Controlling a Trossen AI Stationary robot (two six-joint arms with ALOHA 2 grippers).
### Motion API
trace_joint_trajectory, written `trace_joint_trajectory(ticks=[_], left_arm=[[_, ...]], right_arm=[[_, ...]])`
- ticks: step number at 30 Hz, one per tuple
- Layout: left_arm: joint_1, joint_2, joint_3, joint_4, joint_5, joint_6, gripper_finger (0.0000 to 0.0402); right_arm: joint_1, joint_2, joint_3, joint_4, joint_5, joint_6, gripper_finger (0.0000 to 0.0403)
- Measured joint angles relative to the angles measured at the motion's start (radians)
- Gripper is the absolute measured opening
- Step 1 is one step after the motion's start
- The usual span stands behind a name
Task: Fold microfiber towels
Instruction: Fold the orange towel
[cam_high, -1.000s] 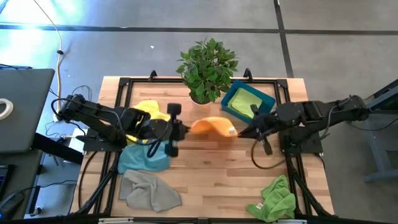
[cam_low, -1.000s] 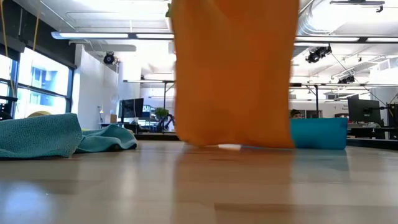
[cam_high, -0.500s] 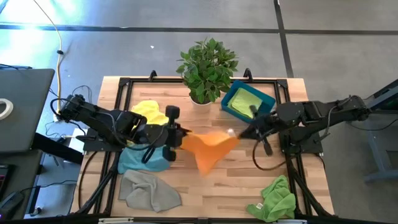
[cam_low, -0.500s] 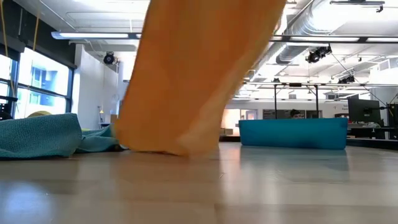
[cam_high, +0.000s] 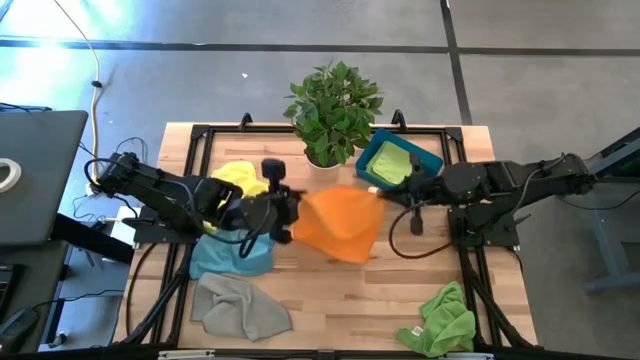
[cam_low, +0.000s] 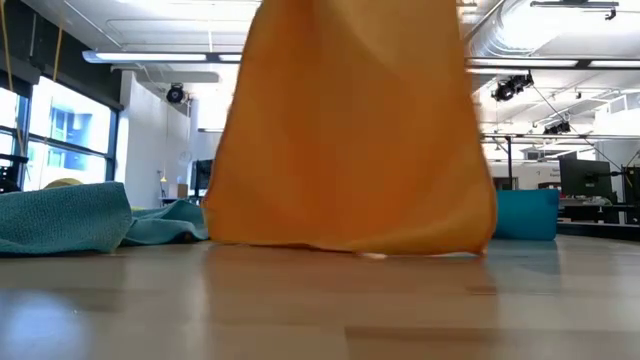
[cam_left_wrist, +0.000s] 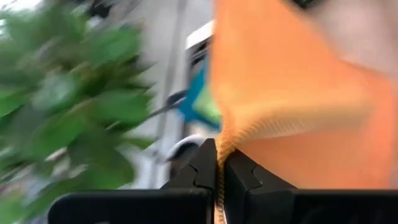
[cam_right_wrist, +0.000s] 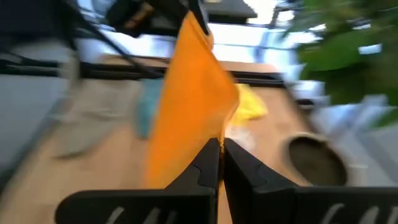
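I have both claws lifted over the middle of the wooden table (cam_high: 330, 290), each pinching one top corner of the orange towel (cam_high: 342, 224).

My left gripper (cam_high: 292, 208) is clenched on the orange towel's corner; in its wrist view the two dark fingers (cam_left_wrist: 202, 168) meet with a thin line of orange fabric squeezed between them. Behind that claw, toward my left arm's base, sits the yellow towel (cam_high: 238, 176), and just on the near side of it the light blue towel (cam_high: 228, 256) lies bunched on the wood. Further toward the table's front edge from that claw lies the grey towel (cam_high: 240, 308), crumpled.

Between the two claws the orange towel hangs spread like a curtain, its bottom hem brushing or nearly brushing the tabletop in the low view.

My right gripper (cam_high: 381, 196) is likewise clenched on the opposite corner, fabric rising from between its closed fingers (cam_right_wrist: 205, 165). Just beyond that claw stands the potted plant (cam_high: 332, 108), and beside the claw is the teal bin (cam_high: 432, 164) with a green towel (cam_high: 394, 166) inside. Well off toward the front right corner a second green towel (cam_high: 442, 320) lies heaped.
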Motion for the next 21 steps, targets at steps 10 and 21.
trace_joint_trajectory(ticks=[10, 21], left_arm=[[0.125, 0.019, 0.001, 0.010, -0.192, 0.078, 0.0000], [0.107, 0.018, 0.001, 0.017, -0.100, -0.055, 0.0000]], right_arm=[[-0.110, 0.000, 0.000, 0.024, 0.236, -0.217, 0.0000], [-0.100, 0.000, 0.000, -0.019, 0.224, -0.231, 0.0000]])
